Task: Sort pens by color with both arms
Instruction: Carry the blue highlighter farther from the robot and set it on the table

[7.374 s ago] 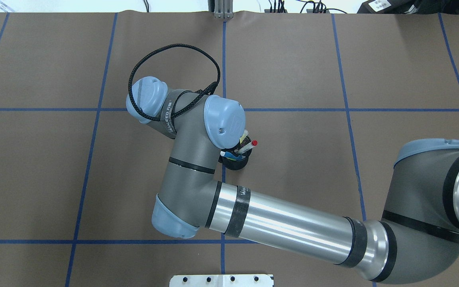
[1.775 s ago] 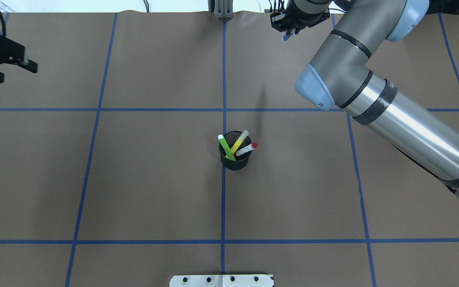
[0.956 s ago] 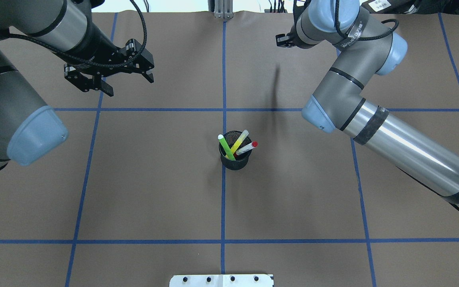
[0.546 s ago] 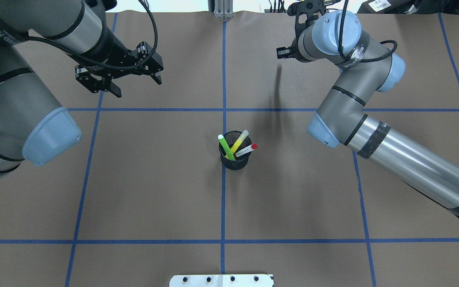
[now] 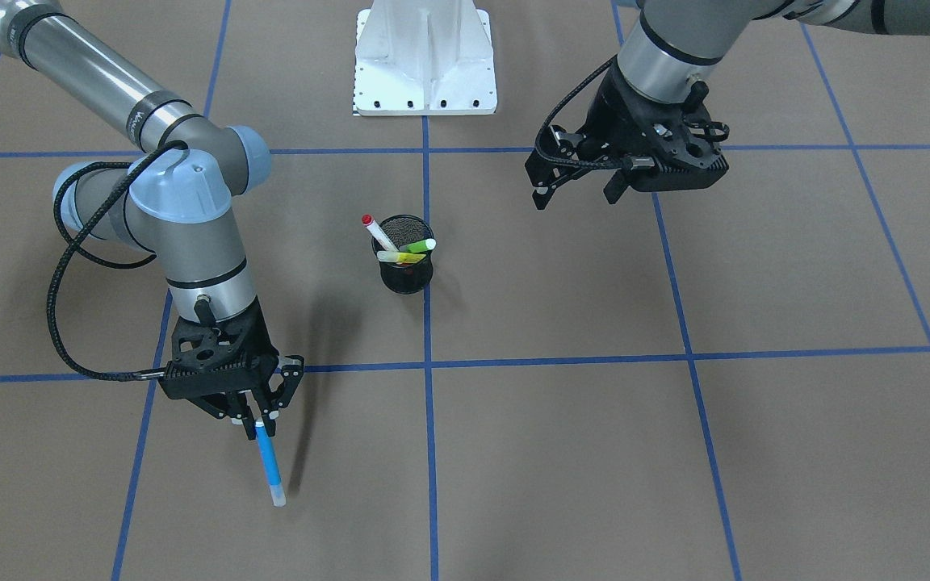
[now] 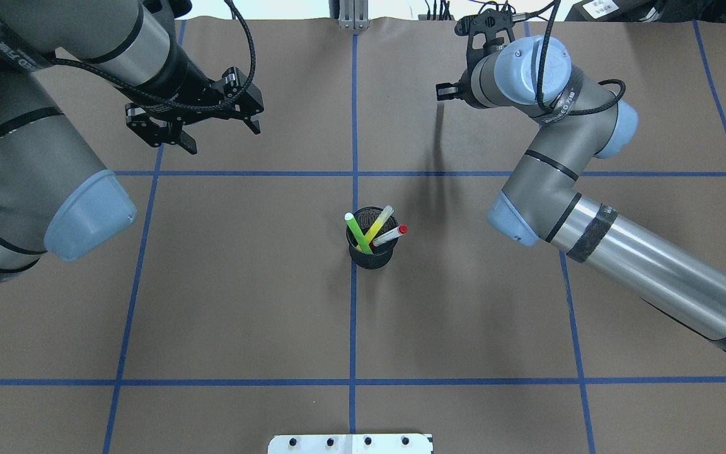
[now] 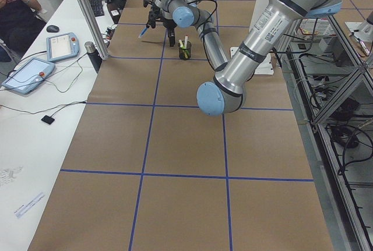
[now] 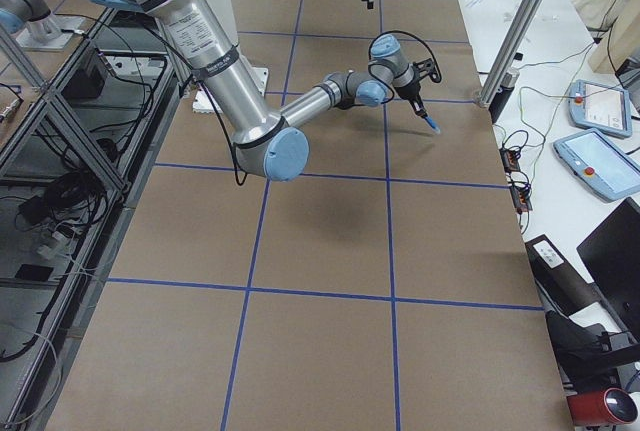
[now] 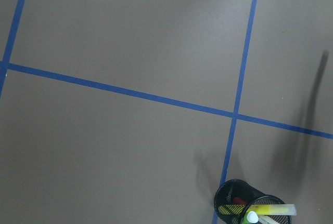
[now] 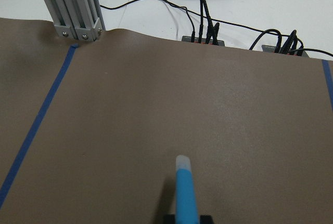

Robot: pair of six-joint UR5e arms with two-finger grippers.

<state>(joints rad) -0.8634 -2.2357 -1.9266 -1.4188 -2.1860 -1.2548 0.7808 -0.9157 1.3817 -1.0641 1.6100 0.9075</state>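
the blue pen (image 5: pixel 270 464) is clamped at its upper end in the right gripper (image 5: pixel 255 415), whose fingers are closed on it. the pen hangs at a clear slant, its pale tip pointing down at the paper (image 5: pixel 562 452). whether the tip touches the paper cannot be told. it sits over the far row of grid squares on the robot's right side, well apart from the cup (image 5: pixel 406 266). in the right wrist view the blue pen (image 10: pixel 187 193) points toward the paper's far edge, where a metal post (image 10: pixel 73 5) and cables lie beyond.

the other three pens stand tilted in the black mesh cup (image 6: pixel 370 246), which sits on the centre tape line (image 6: pixel 353 315) near the middle of the table. the green pen (image 6: pixel 358 233) leans to the robot's left. the yellow pen (image 6: pixel 379 226) and the red-capped pen (image 6: pixel 391 236) lean to its right.

the left gripper (image 6: pixel 223 139) hovers above the paper on the far left, away from the cup, with its fingers spread wide and nothing between them. its wrist camera looks down on the cup (image 9: pixel 244 203) at the lower edge of its view.

the white pedestal (image 5: pixel 425 56) stands at the robot's side of the table.
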